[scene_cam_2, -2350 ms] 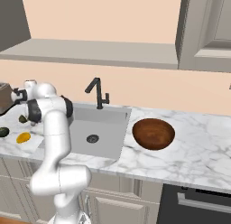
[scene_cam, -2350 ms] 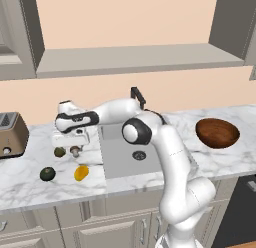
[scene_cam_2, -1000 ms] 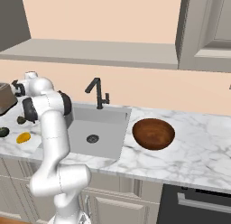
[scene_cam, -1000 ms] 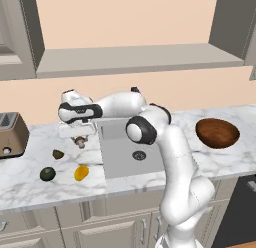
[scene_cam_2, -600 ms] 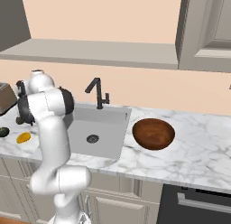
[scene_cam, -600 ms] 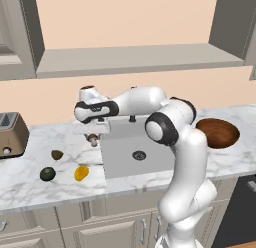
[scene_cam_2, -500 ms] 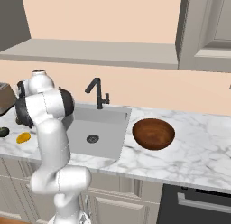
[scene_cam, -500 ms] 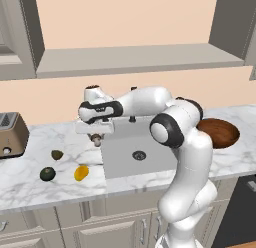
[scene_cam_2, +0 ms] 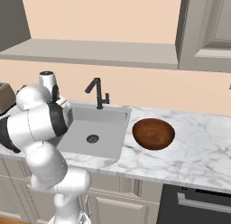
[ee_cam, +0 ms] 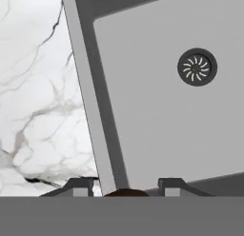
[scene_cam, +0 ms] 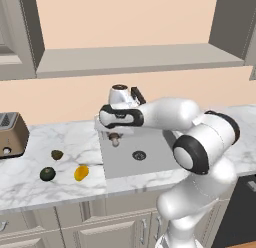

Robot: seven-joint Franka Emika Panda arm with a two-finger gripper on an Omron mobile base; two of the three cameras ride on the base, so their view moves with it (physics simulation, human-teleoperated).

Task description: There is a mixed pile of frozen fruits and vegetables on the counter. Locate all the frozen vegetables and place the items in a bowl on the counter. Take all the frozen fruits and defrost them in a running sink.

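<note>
Gripper (scene_cam: 115, 137): clenched on the mushroom (scene_cam: 115, 139), brown cap and pale stem hanging just below the fingers, carried above the sink (scene_cam: 150, 159) at the basin's 10 o'clock corner. In the hand view the cap's brown top shows between the finger tips at 6 o'clock, with the drain (ee_cam: 197, 67) at 1 o'clock and the counter (ee_cam: 38, 111) at 9 o'clock; the load hangs over the basin's rim. Judged purpose: a vegetable lifted clear of the worktop for transit across the sink to the bowl (scene_cam_2: 153, 133), which sits empty on the marble just beside the basin's far side. Remaining pile, well apart at 9 o'clock of the sink: olive-green fruit (scene_cam: 57, 154), dark green ball (scene_cam: 48, 173), orange-yellow fruit (scene_cam: 81, 172), all resting on the counter. Faucet (scene_cam_2: 97, 93): no water visible. Toaster (scene_cam: 11, 134): at the counter's end, uninvolved.
</note>
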